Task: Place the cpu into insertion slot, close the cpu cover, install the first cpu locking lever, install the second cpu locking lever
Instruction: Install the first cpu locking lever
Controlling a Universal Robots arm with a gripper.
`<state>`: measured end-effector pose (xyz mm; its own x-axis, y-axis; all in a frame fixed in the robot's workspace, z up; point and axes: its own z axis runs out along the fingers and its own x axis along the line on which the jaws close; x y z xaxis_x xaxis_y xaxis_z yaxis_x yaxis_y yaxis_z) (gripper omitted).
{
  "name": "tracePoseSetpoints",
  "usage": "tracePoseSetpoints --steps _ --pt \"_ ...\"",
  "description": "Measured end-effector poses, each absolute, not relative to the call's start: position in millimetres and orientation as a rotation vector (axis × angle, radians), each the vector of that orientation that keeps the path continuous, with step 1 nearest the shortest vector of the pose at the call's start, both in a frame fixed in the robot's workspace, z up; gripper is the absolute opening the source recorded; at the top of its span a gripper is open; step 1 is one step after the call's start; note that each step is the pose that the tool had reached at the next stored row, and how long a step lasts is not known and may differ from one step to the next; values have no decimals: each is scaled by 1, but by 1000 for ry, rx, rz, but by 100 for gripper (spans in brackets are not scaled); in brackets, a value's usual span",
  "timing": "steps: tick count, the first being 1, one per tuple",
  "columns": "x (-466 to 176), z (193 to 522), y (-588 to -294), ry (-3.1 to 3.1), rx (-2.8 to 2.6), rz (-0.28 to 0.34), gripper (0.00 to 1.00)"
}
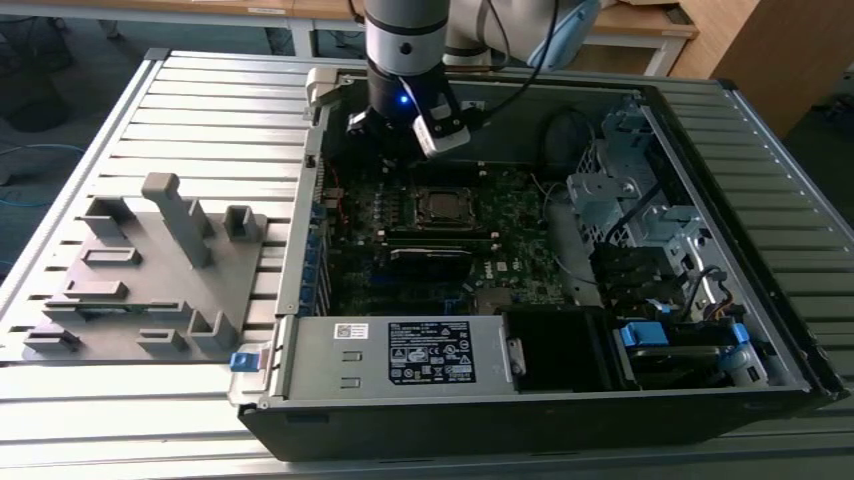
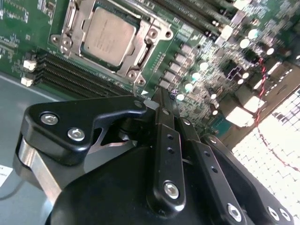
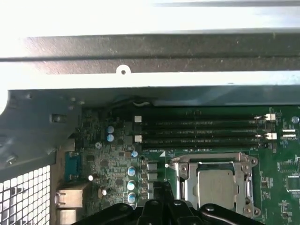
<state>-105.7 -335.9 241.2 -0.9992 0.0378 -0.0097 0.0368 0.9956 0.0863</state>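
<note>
While the end effector [image 1: 380, 128] hangs inside the open computer case [image 1: 534, 430] on the slatted bench [image 1: 200, 100], its black fingers [image 2: 166, 140] are drawn together to a narrow tip with nothing held between them. The cpu [image 2: 108, 36] lies a short way beyond that tip and below it, not touched by it. It sits flat in the insertion slot [image 1: 418, 205], with its dull silvery top facing up. The cpu cover [image 2: 136, 60] is down over it: the thin metal frame lies on the chip's edges and the top shows through the cut-out middle.

In the first wrist view the fingertip of the end effector [image 3: 161, 186] stands just beside the cover's frame [image 3: 213, 161], over the green motherboard [image 3: 281, 197]. A cluster of small blue-topped capacitors [image 3: 131, 185] lies on the fingertip's other side. The long black memory slots [image 3: 201, 131] run past the socket on its side away from the end effector.

In the exterior view the socket lies between the end effector and the grey power supply box [image 1: 400, 355] at the case's near wall. Well apart from the end effector, outside the case, a grey plastic fixture [image 1: 147, 270] with upright posts rests on the bench.
</note>
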Motion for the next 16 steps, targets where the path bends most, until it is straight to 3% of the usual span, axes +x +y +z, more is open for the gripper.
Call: tracePoseSetpoints --steps 5,16 --pt "-107 241 -337 3123 59 214 10" --pt "-112 241 -340 3115 59 321 10"
